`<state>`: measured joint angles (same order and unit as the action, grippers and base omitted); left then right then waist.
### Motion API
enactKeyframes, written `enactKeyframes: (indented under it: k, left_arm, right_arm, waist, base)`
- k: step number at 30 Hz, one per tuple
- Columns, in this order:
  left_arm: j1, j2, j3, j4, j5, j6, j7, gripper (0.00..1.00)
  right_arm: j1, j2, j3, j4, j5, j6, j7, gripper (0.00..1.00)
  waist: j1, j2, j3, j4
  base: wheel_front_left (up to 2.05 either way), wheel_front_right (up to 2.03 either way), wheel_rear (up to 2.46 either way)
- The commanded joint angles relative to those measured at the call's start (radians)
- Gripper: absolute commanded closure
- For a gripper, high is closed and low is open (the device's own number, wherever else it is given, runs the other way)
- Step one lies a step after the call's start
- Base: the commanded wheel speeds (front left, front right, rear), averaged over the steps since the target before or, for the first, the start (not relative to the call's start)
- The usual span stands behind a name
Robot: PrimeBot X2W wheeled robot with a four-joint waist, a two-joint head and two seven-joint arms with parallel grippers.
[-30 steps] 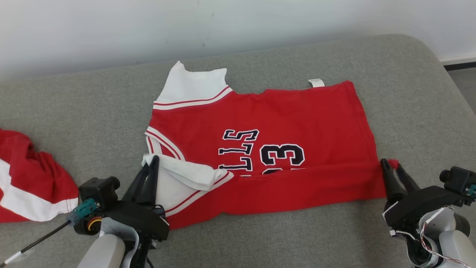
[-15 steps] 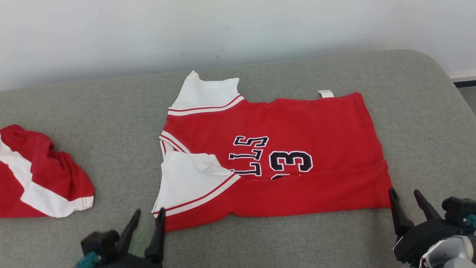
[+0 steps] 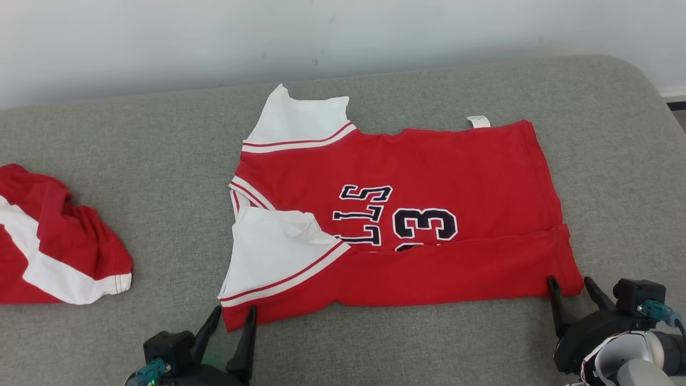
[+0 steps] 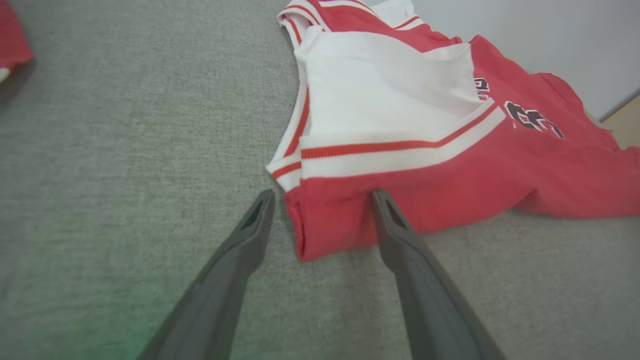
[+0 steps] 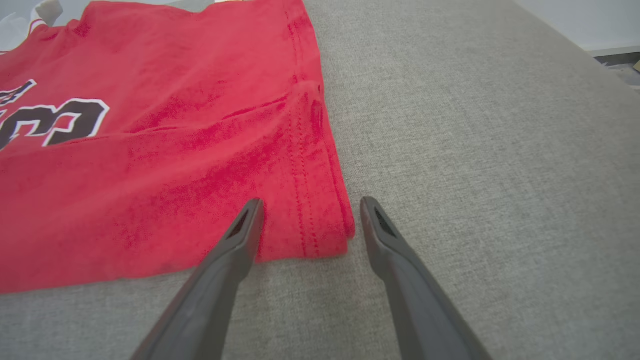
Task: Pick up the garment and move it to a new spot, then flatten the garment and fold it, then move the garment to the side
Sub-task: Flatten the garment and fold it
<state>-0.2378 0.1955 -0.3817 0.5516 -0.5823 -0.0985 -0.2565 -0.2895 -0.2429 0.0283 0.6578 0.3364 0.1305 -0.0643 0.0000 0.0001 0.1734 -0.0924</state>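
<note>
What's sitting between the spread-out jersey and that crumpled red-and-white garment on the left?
Nothing: bare grey cushion separates the jersey from that garment, head view.

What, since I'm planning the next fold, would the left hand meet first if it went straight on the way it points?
The red jersey: its near corner lies between the open fingers of the left hand, so cloth comes first, though the fingers' height above it is unclear.

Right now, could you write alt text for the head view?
A red jersey with white sleeves lies on a grey cushion, its near edge folded over the number. The open left pincer and open right pincer sit at its near corners; another red garment lies left.
</note>
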Motion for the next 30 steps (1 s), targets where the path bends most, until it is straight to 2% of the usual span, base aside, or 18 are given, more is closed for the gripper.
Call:
enactKeyframes:
  k: [1, 2, 3, 4, 5, 6, 14, 18, 22, 30]
  left_arm:
    - [-0.016, -0.003, -0.002, 0.015, 0.005, -0.005, 0.001, 0.00]
    - [-0.023, -0.006, -0.003, 0.024, 0.002, -0.005, 0.001, 0.00]
    - [-0.030, -0.010, -0.002, 0.036, -0.005, -0.005, 0.001, 0.15]
    - [-0.036, -0.011, -0.003, 0.045, -0.006, -0.007, 0.000, 0.57]
    - [-0.042, -0.013, -0.004, 0.055, -0.007, -0.010, 0.000, 0.92]
    - [-0.049, -0.015, -0.005, 0.064, -0.009, -0.012, -0.001, 1.00]
    - [-0.009, -0.019, 0.022, 0.086, -0.015, -0.016, -0.009, 1.00]
    - [0.064, -0.027, 0.066, 0.036, -0.013, -0.005, -0.009, 1.00]
    - [0.156, -0.042, 0.103, -0.024, 0.000, 0.003, -0.009, 1.00]
    - [0.266, -0.077, 0.111, -0.073, 0.014, 0.007, -0.009, 1.00]
  right_arm:
    - [-0.015, 0.002, 0.004, 0.018, -0.011, 0.000, -0.011, 0.00]
    - [-0.025, 0.006, 0.006, 0.036, -0.012, 0.000, -0.020, 0.00]
    - [-0.034, 0.013, 0.010, 0.058, -0.009, 0.000, -0.022, 0.00]
    - [-0.039, 0.020, 0.017, 0.074, -0.005, 0.000, -0.028, 0.37]
    - [-0.047, 0.023, 0.024, 0.087, 0.001, 0.000, -0.039, 0.91]
    - [-0.053, 0.023, 0.029, 0.100, 0.005, 0.000, -0.048, 1.00]
    - [-0.051, 0.012, 0.078, 0.155, 0.055, 0.000, -0.119, 1.00]
    - [-0.016, 0.006, 0.100, 0.147, 0.091, 0.000, -0.136, 1.00]
    - [0.028, -0.006, 0.127, 0.115, 0.115, 0.000, -0.132, 1.00]
    - [0.153, -0.045, 0.104, 0.027, 0.143, 0.000, -0.104, 1.00]
  waist:
    - [0.0000, -0.0001, 0.003, 0.002]
    - [0.0000, -0.0001, 0.005, 0.002]
    - [0.0000, -0.0001, 0.005, 0.002]
    - [0.0000, -0.0001, 0.006, 0.002]
    - [0.0000, -0.0001, 0.005, 0.003]
    - [0.0000, -0.0001, 0.002, 0.004]
    - [0.0000, -0.0001, -0.076, 0.023]
    - [0.0000, -0.0001, -0.126, 0.028]
    - [0.0000, -0.0001, -0.155, 0.034]
    - [0.0000, -0.0001, -0.183, 0.051]
  base:
    - [0.00, 0.00, 0.00]
    - [0.00, 0.00, 0.00]
    - [0.00, 0.00, 0.00]
    - [0.00, 0.00, 0.00]
    - [0.00, 0.00, 0.00]
    - [0.00, 0.00, 0.00]
    - [0.00, 0.00, 0.00]
    - [0.00, 0.00, 0.00]
    - [0.00, 0.00, 0.00]
    - [0.00, 0.00, 0.00]
